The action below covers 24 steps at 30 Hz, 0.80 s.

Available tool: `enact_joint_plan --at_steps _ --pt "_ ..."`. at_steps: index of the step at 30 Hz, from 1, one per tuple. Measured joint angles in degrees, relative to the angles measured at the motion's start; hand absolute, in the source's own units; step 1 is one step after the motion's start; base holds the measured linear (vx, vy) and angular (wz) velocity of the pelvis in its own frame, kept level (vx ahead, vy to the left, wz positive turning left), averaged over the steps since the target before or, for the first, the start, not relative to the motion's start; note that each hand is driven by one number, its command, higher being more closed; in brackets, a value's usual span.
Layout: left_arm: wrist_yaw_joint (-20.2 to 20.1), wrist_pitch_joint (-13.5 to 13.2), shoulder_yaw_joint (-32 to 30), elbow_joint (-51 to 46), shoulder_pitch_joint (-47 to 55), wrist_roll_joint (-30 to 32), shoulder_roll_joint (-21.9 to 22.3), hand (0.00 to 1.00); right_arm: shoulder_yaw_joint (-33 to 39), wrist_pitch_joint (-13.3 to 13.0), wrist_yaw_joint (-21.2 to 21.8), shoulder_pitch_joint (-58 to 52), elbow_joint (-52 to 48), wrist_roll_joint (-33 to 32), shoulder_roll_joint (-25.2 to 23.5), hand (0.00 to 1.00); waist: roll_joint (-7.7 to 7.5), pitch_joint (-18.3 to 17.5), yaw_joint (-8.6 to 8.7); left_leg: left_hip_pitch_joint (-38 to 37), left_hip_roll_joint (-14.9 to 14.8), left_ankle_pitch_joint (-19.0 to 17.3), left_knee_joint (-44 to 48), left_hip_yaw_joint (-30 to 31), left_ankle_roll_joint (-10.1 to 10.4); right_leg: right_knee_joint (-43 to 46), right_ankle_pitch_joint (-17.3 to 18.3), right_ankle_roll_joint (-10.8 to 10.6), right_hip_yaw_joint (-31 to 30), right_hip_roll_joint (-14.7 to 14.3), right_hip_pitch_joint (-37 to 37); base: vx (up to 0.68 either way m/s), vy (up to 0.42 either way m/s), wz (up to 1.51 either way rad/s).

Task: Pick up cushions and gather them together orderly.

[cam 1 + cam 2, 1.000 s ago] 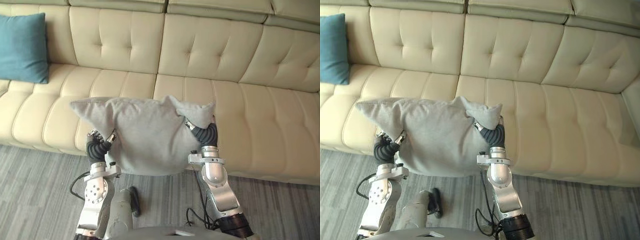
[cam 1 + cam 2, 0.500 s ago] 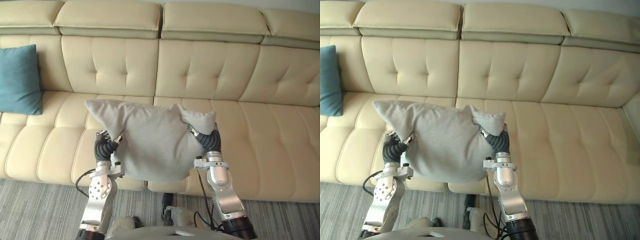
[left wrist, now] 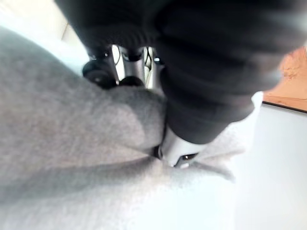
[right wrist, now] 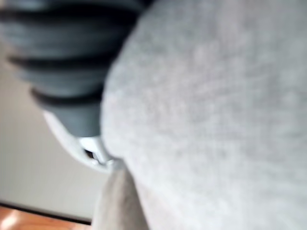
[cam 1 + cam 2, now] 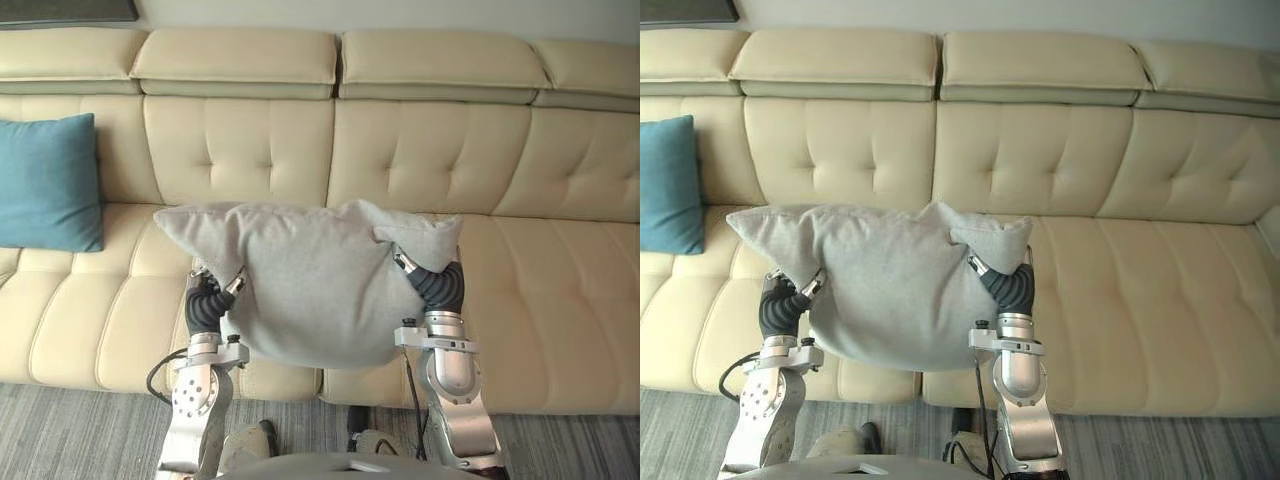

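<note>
1. Cream sofa (image 5: 540, 290) ahead, teal cushion (image 5: 45, 180) well beyond the left hand (image 5: 205, 303).
2. Grey cushion (image 5: 310, 290) hangs between it and the right hand (image 5: 440, 287); fingers buried, grip unreadable.
3. Looks soft, light, saggy: hold opposite edges.

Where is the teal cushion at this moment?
In the left eye view the teal cushion leans against the backrest at the left side of the cream sofa, apart from the grey cushion held before the robot.
</note>
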State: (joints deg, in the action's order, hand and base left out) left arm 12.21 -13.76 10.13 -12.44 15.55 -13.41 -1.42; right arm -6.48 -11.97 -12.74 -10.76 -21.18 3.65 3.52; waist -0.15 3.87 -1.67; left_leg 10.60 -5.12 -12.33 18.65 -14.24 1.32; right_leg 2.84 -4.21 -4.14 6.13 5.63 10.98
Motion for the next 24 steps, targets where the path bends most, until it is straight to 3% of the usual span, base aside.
enact_joint_plan --at_steps 4,11,15,17,24 --pt "0.81 0.64 0.54 4.99 -1.76 0.05 -0.38 1.00 0.23 0.00 -0.66 4.49 7.85 0.12 0.39 1.00 -0.30 -0.69 0.92 -1.17 0.78 1.40 -3.77 -1.57 0.12 -6.26 -3.87 0.30 -2.16 -0.57 -1.11 -0.01 -0.043 -0.27" --pt "8.21 1.48 1.15 10.30 -16.31 1.15 -2.14 1.00 0.27 1.78 -6.59 18.84 17.47 1.53 1.88 1.00 -0.26 -0.01 1.01 4.58 1.03 3.39 -3.70 -1.47 -0.24 -7.41 -7.06 1.40 -2.47 -0.62 4.12 -0.08 -0.029 -0.01" --pt "14.83 1.46 0.89 16.12 -34.33 1.57 -4.44 1.00 0.85 2.85 -12.65 34.69 22.95 3.60 3.92 1.00 -0.09 3.70 0.10 10.74 1.45 5.43 -2.60 -1.23 -0.86 -5.90 -8.67 1.51 -2.45 0.16 10.18 -0.18 -0.002 0.10" --pt "17.77 1.46 0.90 20.64 -46.87 2.55 -8.41 1.00 2.15 4.00 -16.28 45.84 26.15 4.95 6.71 1.00 -0.15 5.46 0.12 16.53 1.59 7.09 -1.80 -0.64 -1.04 -5.66 -10.14 1.82 -2.30 0.56 15.43 -0.20 -0.030 0.19" --pt "19.95 1.45 0.03 33.08 -71.36 3.49 -14.36 1.00 5.13 5.55 -21.65 68.75 35.81 5.75 11.52 1.00 -0.25 12.31 1.20 24.11 2.61 12.55 -5.67 -0.10 -0.78 -6.77 -13.56 2.38 -2.03 1.31 23.92 -0.10 -0.023 0.13"
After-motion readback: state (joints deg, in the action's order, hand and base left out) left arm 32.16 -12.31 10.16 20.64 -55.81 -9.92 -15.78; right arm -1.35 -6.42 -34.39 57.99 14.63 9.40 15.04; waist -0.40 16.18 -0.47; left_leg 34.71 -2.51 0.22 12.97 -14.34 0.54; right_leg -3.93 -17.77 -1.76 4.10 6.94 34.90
